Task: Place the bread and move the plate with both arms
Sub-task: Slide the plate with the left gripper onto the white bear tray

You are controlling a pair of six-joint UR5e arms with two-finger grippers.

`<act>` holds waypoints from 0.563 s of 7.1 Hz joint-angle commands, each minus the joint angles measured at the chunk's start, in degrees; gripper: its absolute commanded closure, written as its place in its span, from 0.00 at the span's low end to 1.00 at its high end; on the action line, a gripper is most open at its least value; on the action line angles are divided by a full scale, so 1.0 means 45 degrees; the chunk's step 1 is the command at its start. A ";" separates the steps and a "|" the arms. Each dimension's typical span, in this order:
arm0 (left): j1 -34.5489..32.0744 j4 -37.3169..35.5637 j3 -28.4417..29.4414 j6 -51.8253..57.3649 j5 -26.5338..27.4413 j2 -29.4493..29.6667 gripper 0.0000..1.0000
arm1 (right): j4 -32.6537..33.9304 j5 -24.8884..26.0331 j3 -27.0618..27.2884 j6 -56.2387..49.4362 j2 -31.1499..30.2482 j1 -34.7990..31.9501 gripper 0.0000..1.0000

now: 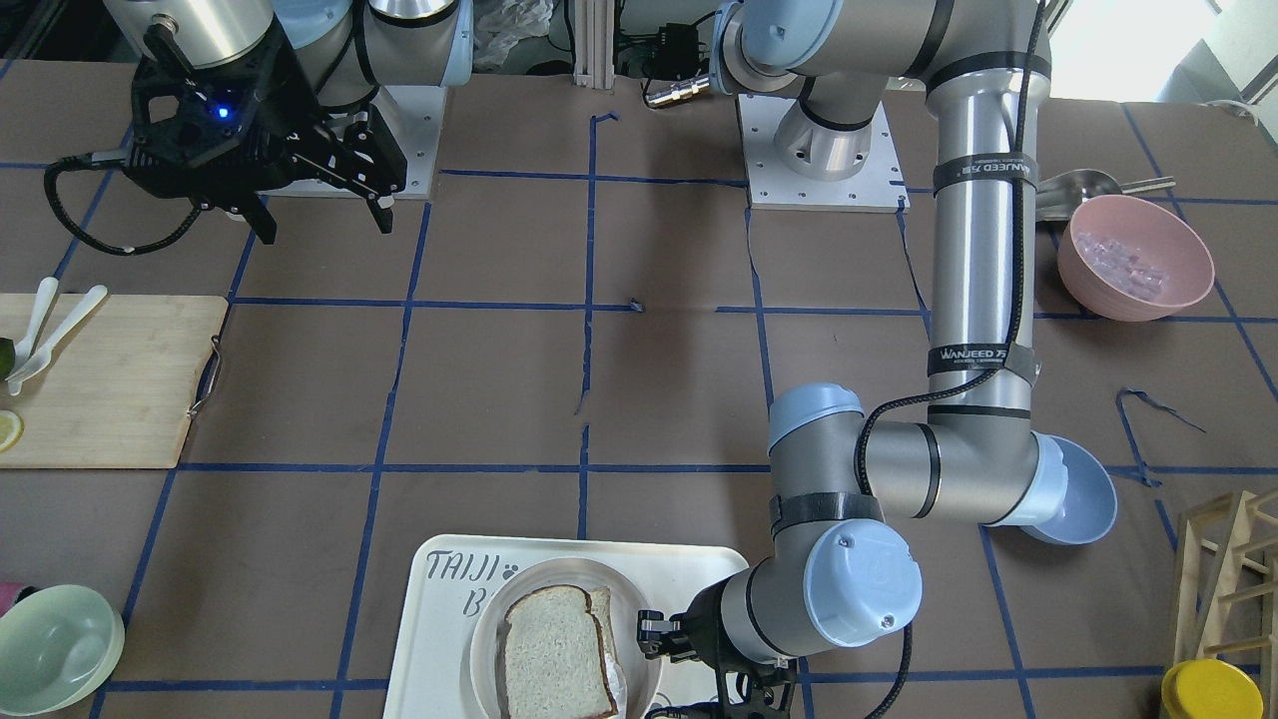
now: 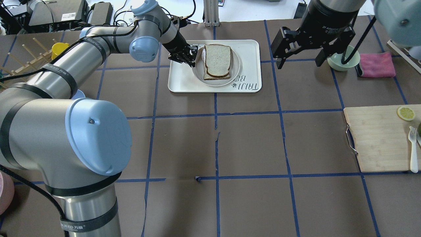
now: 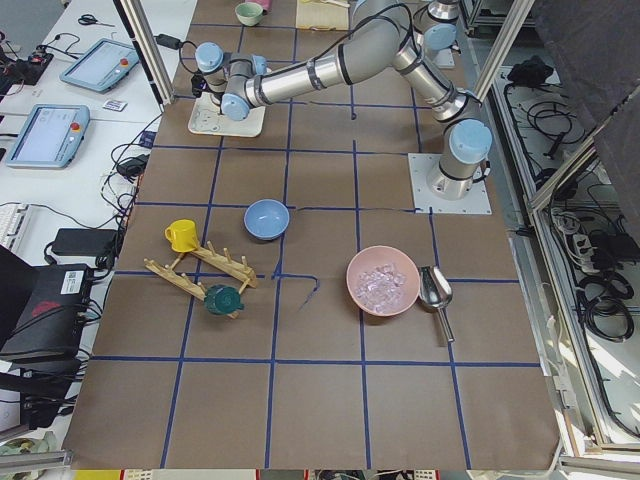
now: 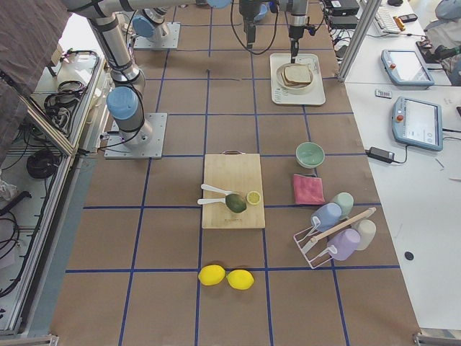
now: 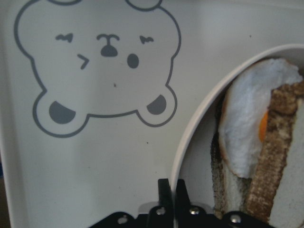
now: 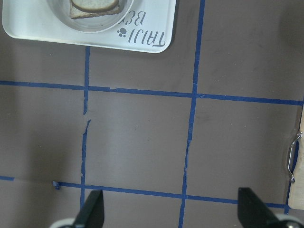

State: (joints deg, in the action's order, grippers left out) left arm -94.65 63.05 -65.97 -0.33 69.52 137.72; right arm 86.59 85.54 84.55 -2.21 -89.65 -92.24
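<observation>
Counts: two silver-grey jointed arms with light-blue caps, the left arm [image 2: 59, 72] and the right arm [image 2: 332, 13]; one round off-white plate [image 2: 215, 83]; two bread slices; one white fried egg [image 5: 247, 128] with orange yolk; one rectangular white tray [image 2: 184, 82] printed with a bear.
Left arm: stretches forward across the brown table [image 2: 250, 141], bent at the elbow, with the wrist low at the tray's left side.
Left gripper [image 2: 191, 61]: black, with two fingers; the jaws are narrow and pinch the plate's left rim.
Plate: sits on the tray, at its middle.
Bread [image 2: 217, 58]: a pale slice with a dark-brown crust. It lies flat on top of the stack in the plate, with its long axis running from the robot to the far side and its rounded end towards the robot.
Lower slice [image 1: 602, 611]: lies under the egg, with only its edges showing.
Right gripper [image 2: 299, 64]: black, hangs above the table well away from the tray, with jaws wide and empty.
Right arm: its wrist points straight down.
</observation>
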 commanded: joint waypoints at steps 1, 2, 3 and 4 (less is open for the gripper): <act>-0.0022 0.0186 0.0031 -0.0140 0.0039 -0.0386 0.00 | -0.0003 0.0034 0.0020 -0.0016 -0.0058 0.0010 0.00; 0.0016 0.1173 0.0050 -0.0140 0.0136 -0.0873 0.00 | -0.0081 0.0015 0.0040 0.0004 -0.0078 -0.0067 0.00; 0.0036 0.1628 -0.0046 -0.0121 0.0427 -0.1574 0.00 | -0.0062 -0.0043 0.0040 -0.0015 -0.0059 -0.0087 0.00; 0.0056 0.2097 -0.0182 -0.0102 0.1687 -0.2296 0.00 | -0.0081 -0.0044 0.0059 -0.0035 -0.0078 -0.0049 0.00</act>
State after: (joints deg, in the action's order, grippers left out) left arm -94.50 69.78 -66.21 -0.87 72.46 131.08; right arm 86.30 85.44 84.73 -2.29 -89.94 -92.51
